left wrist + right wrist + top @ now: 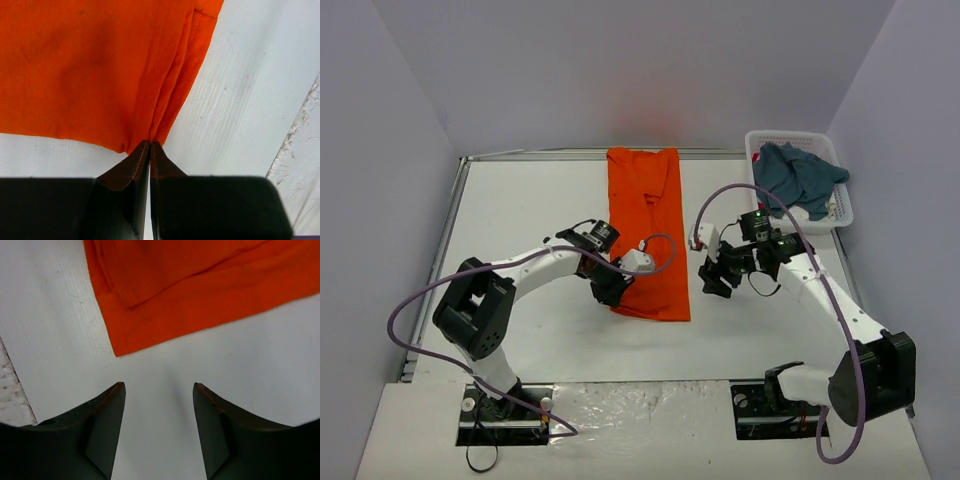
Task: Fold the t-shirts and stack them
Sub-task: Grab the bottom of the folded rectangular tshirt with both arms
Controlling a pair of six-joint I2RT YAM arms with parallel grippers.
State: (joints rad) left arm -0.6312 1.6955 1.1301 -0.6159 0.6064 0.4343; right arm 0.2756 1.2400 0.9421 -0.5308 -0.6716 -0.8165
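1. Your orange t-shirt (645,230) lay on the surface (540,200) as a long narrow strip, its side parts folded in over the middle. It ran from the far edge toward the arms.
2. Your left claw (610,293) sat at the orange t-shirt's near left corner. In the left wrist view the left claw (150,145) was closed, its tips pressed together on the hem of the orange t-shirt (90,65), and creases in the cloth ran straight into the pinch.
3. Your right claw (712,280) was just beside the orange t-shirt's near right corner, apart from the cloth.
4. In the right wrist view the right claw (159,387) stood open with only bare surface between its fingers. The corner of the orange t-shirt (200,285) lay just ahead of them, a folded layer showing on top.
5. Your teal-blue t-shirt (798,175) lay crumpled, well to the right of the orange t-shirt's far end. It was piled in the white basket (752,140) and spilled over the rim.
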